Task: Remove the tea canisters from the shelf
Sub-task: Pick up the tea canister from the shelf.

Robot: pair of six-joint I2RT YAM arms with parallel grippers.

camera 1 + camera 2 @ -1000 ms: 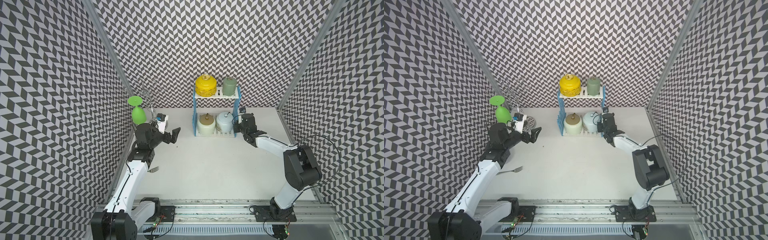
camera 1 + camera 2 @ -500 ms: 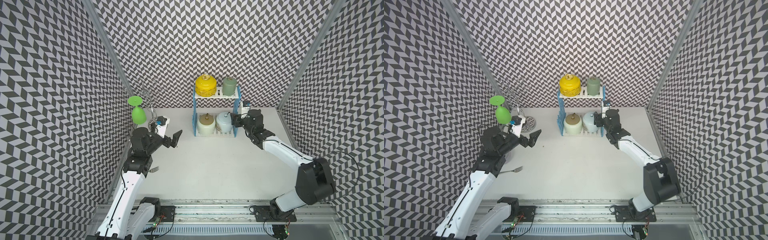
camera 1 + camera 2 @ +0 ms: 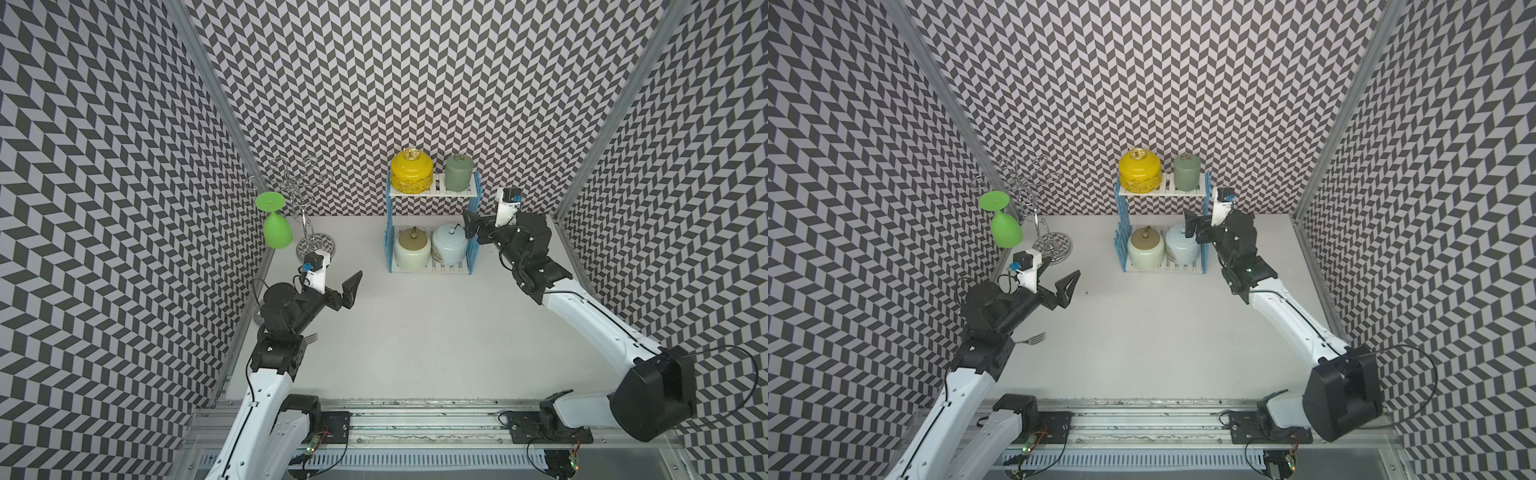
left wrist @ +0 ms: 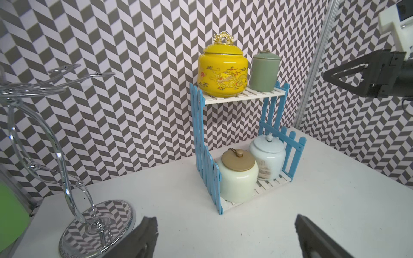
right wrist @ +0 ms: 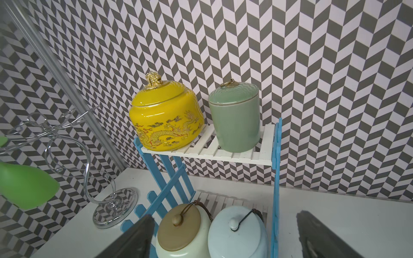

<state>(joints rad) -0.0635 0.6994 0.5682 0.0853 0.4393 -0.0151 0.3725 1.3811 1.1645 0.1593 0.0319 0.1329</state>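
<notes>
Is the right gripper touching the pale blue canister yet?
Apart. The left wrist view shows the right gripper high beside the shelf, patterned wall visible between it and the pale blue canister.

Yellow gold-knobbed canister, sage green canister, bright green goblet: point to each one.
Glossy yellow ceramic canister point(image 4: 222, 73), left wrist view, belly.
Sage green cylindrical canister point(image 4: 264, 72), left wrist view, side wall.
Bright green goblet point(image 3: 277, 232), in a top view, bowl.

Right wrist view: cream canister point(image 5: 178, 236) and pale blue canister point(image 5: 237, 239) are cut off below the shoulders by the frame edge. Right gripper point(image 5: 224, 216) shows only two dark, blurred finger stubs, also cropped. Green goblet point(image 5: 24, 185) is blurred and cropped.
Left wrist view: left gripper point(image 4: 224, 219) fingers are cropped as well.
Top view: fork point(image 3: 1034, 338) handle is hidden under the left arm, near the surface's left edge.
</notes>
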